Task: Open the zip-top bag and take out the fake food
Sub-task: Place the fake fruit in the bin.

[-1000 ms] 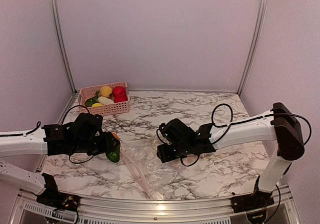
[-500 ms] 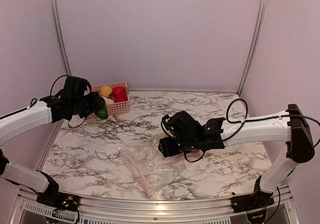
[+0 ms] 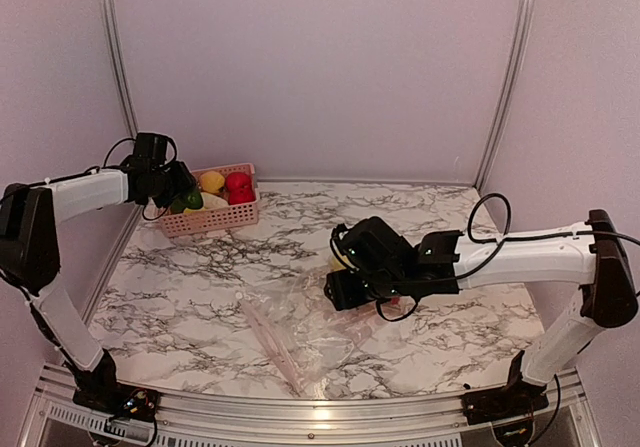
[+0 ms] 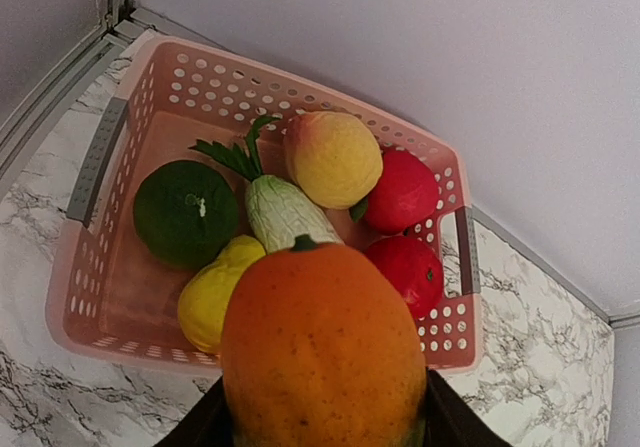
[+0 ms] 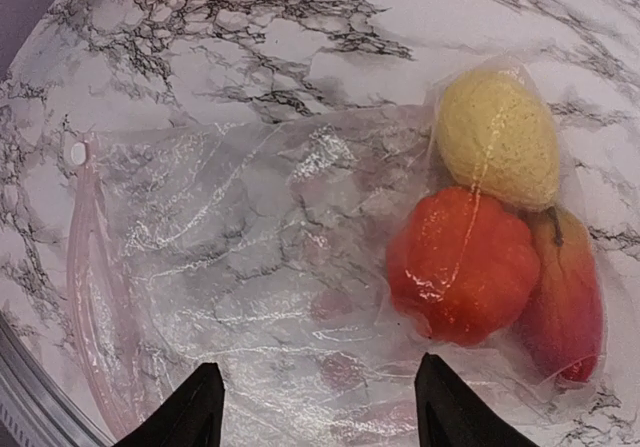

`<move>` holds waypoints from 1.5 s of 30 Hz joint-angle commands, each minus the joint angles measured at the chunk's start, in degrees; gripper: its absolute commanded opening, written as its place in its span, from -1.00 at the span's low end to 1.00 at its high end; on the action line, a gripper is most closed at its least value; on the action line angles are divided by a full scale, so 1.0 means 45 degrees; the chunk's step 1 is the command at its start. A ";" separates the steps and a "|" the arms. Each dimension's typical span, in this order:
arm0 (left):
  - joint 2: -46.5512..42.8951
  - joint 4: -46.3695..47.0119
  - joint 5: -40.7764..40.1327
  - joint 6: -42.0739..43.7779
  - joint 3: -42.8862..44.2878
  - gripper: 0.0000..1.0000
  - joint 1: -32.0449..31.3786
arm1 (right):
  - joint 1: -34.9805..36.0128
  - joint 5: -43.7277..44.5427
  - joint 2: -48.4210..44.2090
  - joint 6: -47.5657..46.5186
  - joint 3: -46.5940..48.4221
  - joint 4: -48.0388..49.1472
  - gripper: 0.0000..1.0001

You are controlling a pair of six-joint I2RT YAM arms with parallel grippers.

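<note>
The clear zip-top bag point(image 3: 300, 332) lies flat on the marble table, its zip strip toward the near left point(image 5: 85, 267). At its far end it holds a yellow lemon point(image 5: 498, 139), a red fruit point(image 5: 462, 264) and an orange-red piece point(image 5: 568, 307). My right gripper point(image 3: 345, 289) is open and empty just above the bag point(image 5: 250, 247); in the right wrist view the gripper point(image 5: 318, 407) stands beside the red fruit. My left gripper point(image 3: 185, 192) is shut on an orange and green fruit point(image 4: 322, 347), held over the near edge of the pink basket point(image 4: 100, 147).
The pink basket point(image 3: 212, 217) stands in the far left corner against the wall. It holds a green round fruit point(image 4: 185, 212), a yellow peach point(image 4: 333, 157), two red fruits point(image 4: 402, 192), a yellow pear point(image 4: 212, 292) and a cream vegetable point(image 4: 285, 214).
My left arm has carried the orange and green fruit from beside the bag up and back to the basket. My right gripper has shifted slightly right over the bag.
</note>
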 commanded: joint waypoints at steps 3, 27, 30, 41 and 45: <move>0.2246 0.0144 0.0867 0.0320 0.1975 -0.15 0.0851 | 0.0091 0.0473 -0.0642 0.0185 0.0365 -0.0789 0.27; 0.3366 -0.1156 0.1659 0.0833 0.3733 0.81 0.1454 | 0.0072 0.1111 -0.1864 0.0636 -0.0442 -0.1190 0.30; 0.2788 -0.1072 0.1873 0.0721 0.3412 0.81 0.1435 | 0.0031 0.1132 -0.1824 0.0602 -0.0504 -0.1138 0.31; -0.0331 0.0236 0.3055 -0.0146 -0.0327 0.82 0.0877 | -0.0497 0.1035 -0.1887 0.0373 -0.0918 -0.0875 0.31; -0.1655 0.0600 0.3275 -0.0259 -0.2107 0.82 0.0161 | -0.0718 0.1099 -0.1943 0.0322 -0.1105 -0.0739 0.31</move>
